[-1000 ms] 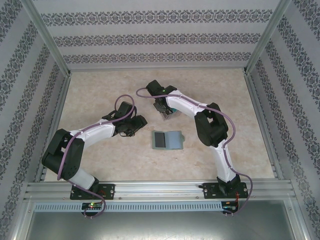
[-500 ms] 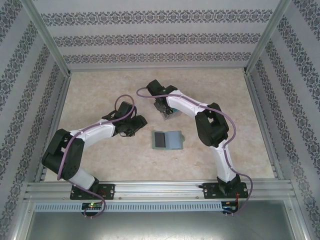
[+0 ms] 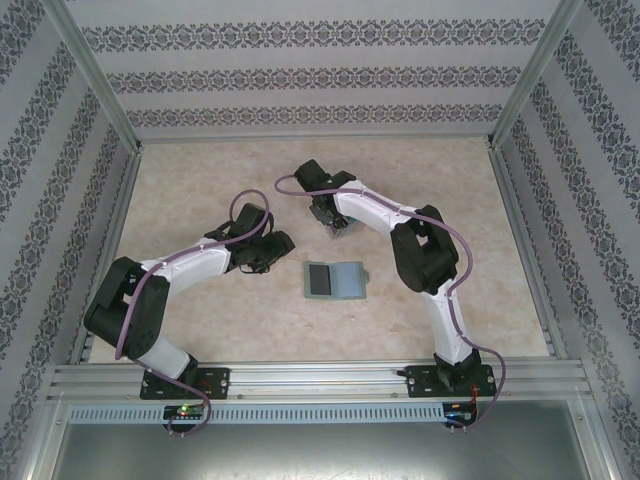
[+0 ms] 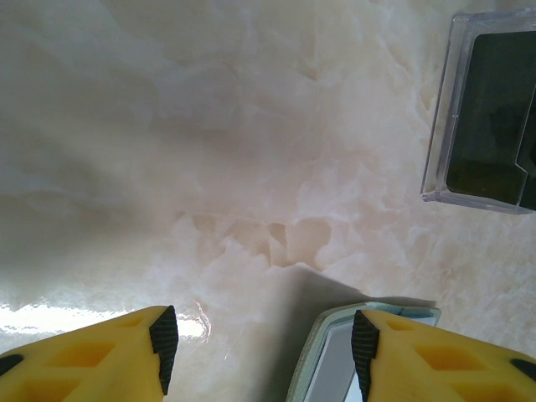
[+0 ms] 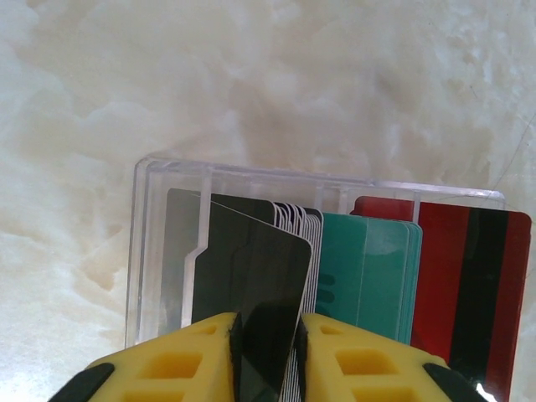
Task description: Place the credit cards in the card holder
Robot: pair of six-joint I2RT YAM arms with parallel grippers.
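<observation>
Right gripper closes around a glossy dark grey card, lower centre. Left gripper gapes; overhead, the card holder lies spread.

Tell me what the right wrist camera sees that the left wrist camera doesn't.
Right wrist: the right claw closing around a dark card, with teal cards and a red card standing beside it.
Left wrist: the left claw open above the table, and a corner of the grey-green wallet by one finger.
Both: the clear tray and the marbled tabletop.
</observation>
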